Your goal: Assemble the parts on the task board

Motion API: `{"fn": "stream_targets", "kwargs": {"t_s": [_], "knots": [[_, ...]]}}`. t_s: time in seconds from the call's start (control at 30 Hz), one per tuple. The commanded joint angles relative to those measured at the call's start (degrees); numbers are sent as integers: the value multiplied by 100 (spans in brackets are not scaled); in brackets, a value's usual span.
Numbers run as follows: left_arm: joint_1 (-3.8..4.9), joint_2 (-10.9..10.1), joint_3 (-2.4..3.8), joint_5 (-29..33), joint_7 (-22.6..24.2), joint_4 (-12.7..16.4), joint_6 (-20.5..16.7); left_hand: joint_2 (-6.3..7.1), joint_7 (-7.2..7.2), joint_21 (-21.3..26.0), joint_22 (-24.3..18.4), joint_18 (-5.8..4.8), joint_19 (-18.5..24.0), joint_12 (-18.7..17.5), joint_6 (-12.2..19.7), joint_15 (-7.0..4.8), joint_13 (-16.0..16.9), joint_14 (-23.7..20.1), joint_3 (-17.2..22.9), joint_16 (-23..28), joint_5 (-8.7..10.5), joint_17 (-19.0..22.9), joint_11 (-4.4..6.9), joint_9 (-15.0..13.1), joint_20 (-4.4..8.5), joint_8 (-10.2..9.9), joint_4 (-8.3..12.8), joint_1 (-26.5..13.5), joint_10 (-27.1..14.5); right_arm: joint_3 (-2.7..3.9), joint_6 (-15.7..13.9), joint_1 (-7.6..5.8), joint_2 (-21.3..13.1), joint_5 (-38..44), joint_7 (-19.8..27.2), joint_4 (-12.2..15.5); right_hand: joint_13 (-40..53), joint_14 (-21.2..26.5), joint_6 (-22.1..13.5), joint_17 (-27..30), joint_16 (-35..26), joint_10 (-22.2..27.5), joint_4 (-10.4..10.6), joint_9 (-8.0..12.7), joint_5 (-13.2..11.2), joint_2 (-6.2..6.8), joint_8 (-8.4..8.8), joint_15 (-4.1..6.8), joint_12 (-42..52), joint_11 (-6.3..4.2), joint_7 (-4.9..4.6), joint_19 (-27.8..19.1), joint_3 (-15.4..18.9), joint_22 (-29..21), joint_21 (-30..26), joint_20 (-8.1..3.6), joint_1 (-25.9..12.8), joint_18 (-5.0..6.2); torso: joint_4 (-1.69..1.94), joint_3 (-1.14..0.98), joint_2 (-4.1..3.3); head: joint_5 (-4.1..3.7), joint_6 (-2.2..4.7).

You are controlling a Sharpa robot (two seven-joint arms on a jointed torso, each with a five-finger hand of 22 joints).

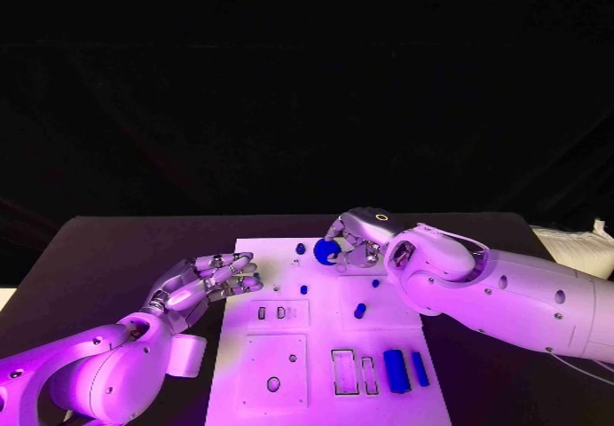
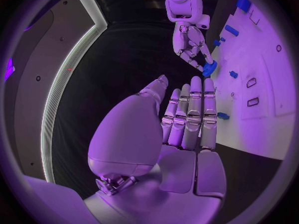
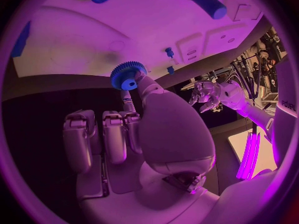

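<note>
My right hand [image 1: 352, 241] pinches a small blue toothed gear [image 1: 326, 252] between thumb and fingertip, holding it just above the far end of the white task board [image 1: 256, 390], at about twelve o'clock from the board's middle. The right wrist view shows the gear [image 3: 127, 75] gripped at its edge, teeth and centre hole clear.

My left hand [image 1: 211, 280] holds nothing; its fingers are stretched out and slightly apart, hovering at the board's left edge, about nine o'clock.

What could go wrong, as I judge it: the pinch catches only the gear's rim, so it may tilt or slip out as I lower it. If its hole meets its peg off-centre, it could jam or drop and roll off the board. My left fingers lie near a small blue peg [image 1: 304, 288] and could knock it.

The board lies on a black desk [image 1: 115, 257]. Two blue bars [image 1: 396, 370] lie at about five o'clock, beside empty rectangular slots. Behind the desk the room is dark.
</note>
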State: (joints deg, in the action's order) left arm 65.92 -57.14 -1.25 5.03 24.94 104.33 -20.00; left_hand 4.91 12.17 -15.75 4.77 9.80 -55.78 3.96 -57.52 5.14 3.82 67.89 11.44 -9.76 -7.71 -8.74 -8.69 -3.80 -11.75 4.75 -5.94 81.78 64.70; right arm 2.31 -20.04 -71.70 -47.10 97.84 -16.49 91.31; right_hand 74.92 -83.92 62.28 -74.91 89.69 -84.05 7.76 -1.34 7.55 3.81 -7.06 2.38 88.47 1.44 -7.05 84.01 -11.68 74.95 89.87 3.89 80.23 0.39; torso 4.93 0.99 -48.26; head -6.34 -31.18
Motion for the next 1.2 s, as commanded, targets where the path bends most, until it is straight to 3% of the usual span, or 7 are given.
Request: {"fn": "stream_targets", "kwargs": {"t_s": [0.03,0.13,0.37,0.53,0.93,1.13,1.2], "knots": [[5,15,3,4,18,6,137,-23,19,29,-5,72,-31,-38,2,47,-9,7,30,11,21,-8,-6,5,-23,-23,2,21,-42,-14,-277,-15,101,372,2,16,1416,-602,114,-1479,20,-539,6,-325,25,4,27,15,16,-3,86,599,-53,1505,13,-27,-95,-39,10,10,-1,9,-12],[5,17,3,4,17,5,138,-23,19,29,-5,72,-31,-38,2,47,-9,7,30,11,21,-8,-6,5,-23,-23,2,21,-42,-48,-269,-23,254,446,11,-33,1416,-602,107,-1477,19,-538,8,-322,21,5,35,13,14,-1,83,599,-61,1505,13,-25,-106,-39,-7,5,-1,33,-11],[5,30,3,4,14,3,140,-23,19,29,-5,72,-31,-38,2,47,-9,7,30,11,21,-8,-6,5,-23,-23,2,21,-42,-138,-178,-24,534,528,38,-201,1414,-601,102,-1475,18,-537,8,-321,20,4,41,11,12,1,80,599,-67,1505,13,-24,-114,-39,15,0,-9,49,-20],[5,41,3,4,14,0,140,-23,19,29,-5,72,-31,-38,2,47,-9,7,30,11,21,-8,-6,5,-23,-23,2,21,-42,-181,-105,-11,703,547,57,-334,1411,-601,97,-1474,18,-535,8,-319,18,9,48,9,6,4,77,599,-72,1505,13,-23,-126,-39,7,-2,-8,65,-31],[5,63,3,4,23,-7,146,-24,23,32,-9,71,-29,-39,5,51,-9,4,37,18,22,-10,-10,5,-26,-29,2,11,-49,-223,63,44,1016,642,18,-610,1402,-602,50,-1479,20,-529,18,-304,3,50,104,-8,-10,30,48,599,-89,1505,13,-9,-214,-39,4,0,-6,86,-45],[5,65,3,4,21,-8,148,-24,23,32,-9,71,-29,-39,5,51,-9,4,37,18,22,-10,-10,5,-26,-29,2,11,-49,-232,162,51,1107,695,-103,-713,1389,-596,-81,-1449,9,-518,114,-276,-425,132,235,-59,-35,90,-16,599,-50,1505,13,34,-452,-39,8,-2,-4,88,-53],[5,64,3,4,20,-7,151,-24,23,32,-9,71,-29,-39,5,51,-9,4,37,18,22,-10,-10,5,-26,-29,2,11,-49,-233,163,51,1123,721,-125,-737,1377,-594,-149,-1440,5,-510,138,-265,-461,174,288,-76,-56,112,-39,599,-31,1505,13,48,-505,-39,7,-1,-3,86,-51]]}}
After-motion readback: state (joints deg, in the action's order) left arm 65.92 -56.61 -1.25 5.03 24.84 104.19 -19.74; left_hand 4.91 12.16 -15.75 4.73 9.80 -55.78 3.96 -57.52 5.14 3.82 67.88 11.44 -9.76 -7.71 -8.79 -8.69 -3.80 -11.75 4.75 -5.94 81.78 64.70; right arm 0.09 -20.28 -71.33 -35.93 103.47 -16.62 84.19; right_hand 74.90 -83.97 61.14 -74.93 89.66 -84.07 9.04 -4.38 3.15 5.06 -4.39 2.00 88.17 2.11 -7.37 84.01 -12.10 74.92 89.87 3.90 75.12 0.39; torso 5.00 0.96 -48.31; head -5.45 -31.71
